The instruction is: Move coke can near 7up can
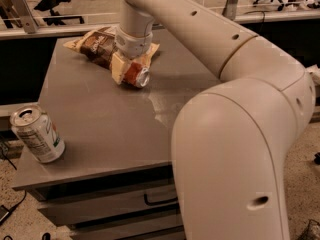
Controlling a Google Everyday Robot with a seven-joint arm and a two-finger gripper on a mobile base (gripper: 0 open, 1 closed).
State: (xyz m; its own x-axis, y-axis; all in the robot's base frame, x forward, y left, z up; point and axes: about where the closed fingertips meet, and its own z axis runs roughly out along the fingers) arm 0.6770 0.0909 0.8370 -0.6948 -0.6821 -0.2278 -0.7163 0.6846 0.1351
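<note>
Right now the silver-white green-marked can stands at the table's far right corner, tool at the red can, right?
No: camera view shows the silver-white green-marked aluminium can at the grey table's near left corner; tool at the red aluminium can.

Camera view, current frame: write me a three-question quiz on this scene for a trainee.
1. True or false: the small red aluminium coke can stands upright.
2. Where is the silver-white, green-marked 7up can on the grey table? A: near the front corner at the picture's left. B: against the chip bag. C: at the far right edge.
3. Fill in: the gripper is down at the ____ can, beside the brown and yellow chip bag.

Key: 1 false, it lies on its side; 2 A; 3 coke.
</note>
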